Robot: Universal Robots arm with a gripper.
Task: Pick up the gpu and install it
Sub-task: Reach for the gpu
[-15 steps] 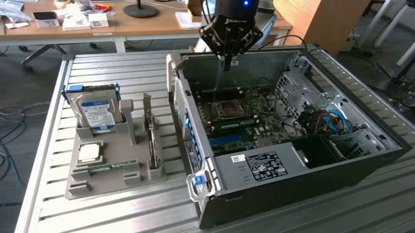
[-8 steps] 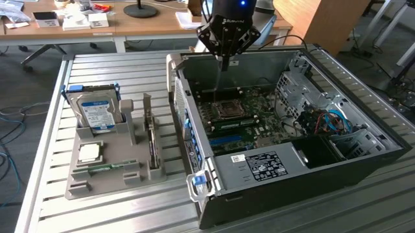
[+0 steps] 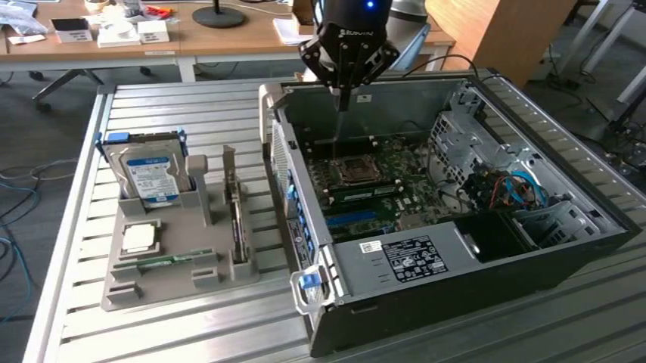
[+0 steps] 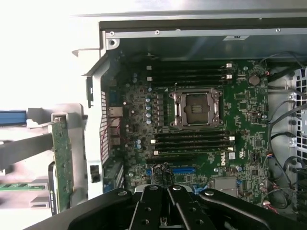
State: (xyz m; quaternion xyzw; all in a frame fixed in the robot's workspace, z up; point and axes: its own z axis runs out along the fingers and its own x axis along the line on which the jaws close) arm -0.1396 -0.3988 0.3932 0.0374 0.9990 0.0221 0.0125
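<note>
One gpu [image 3: 235,208] stands on edge, long axis alongside the case [image 3: 454,299]; pincer [image 3: 343,97] pressed together, empty.

Robotics lab: opened computer case [image 3: 495,291], cluttered desks [image 3: 242,39].

Hand [image 3: 343,100] hovers over open case [image 3: 424,310], closed tight and empty, above the motherboard [image 3: 379,189]. Gpu [image 3: 235,212] stands on edge in grey holder [image 3: 181,283], well apart from hand, toward the exterior view's left. Drive [image 3: 151,178] farther out still.
</note>
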